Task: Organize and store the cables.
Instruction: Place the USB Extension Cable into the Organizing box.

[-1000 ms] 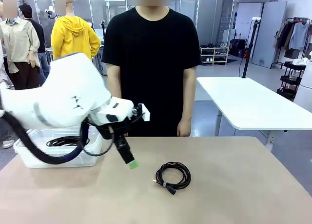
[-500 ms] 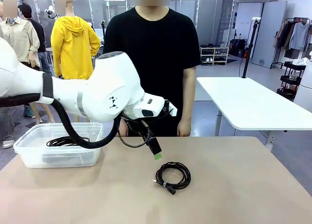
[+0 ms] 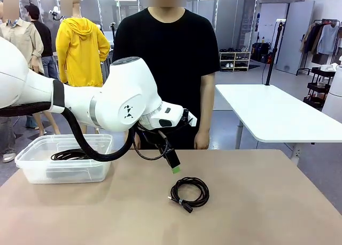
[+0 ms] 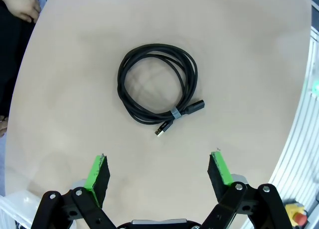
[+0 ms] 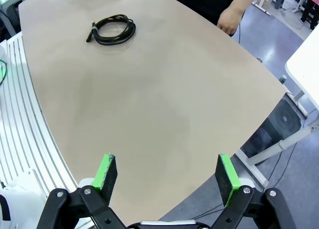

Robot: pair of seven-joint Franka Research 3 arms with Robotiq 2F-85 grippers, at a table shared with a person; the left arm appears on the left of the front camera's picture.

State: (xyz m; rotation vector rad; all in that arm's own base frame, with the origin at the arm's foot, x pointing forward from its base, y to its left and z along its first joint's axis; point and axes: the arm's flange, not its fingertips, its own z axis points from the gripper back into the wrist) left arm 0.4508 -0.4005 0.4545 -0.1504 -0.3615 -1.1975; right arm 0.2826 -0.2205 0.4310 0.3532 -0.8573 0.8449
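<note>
Hovering wide open and empty at frame centre, the left tool (image 3: pixel 174 167) must next descend onto the coiled cable (image 3: pixel 189 194) lower right.

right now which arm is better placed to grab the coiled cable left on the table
Left. Its open pincer hangs near the coiled cable, which lies between its fingers in the wrist view. The right pincer, also open, sits far across the table.

White side table (image 3: pixel 278 114), grey floor (image 3: pixel 251 77)
</note>
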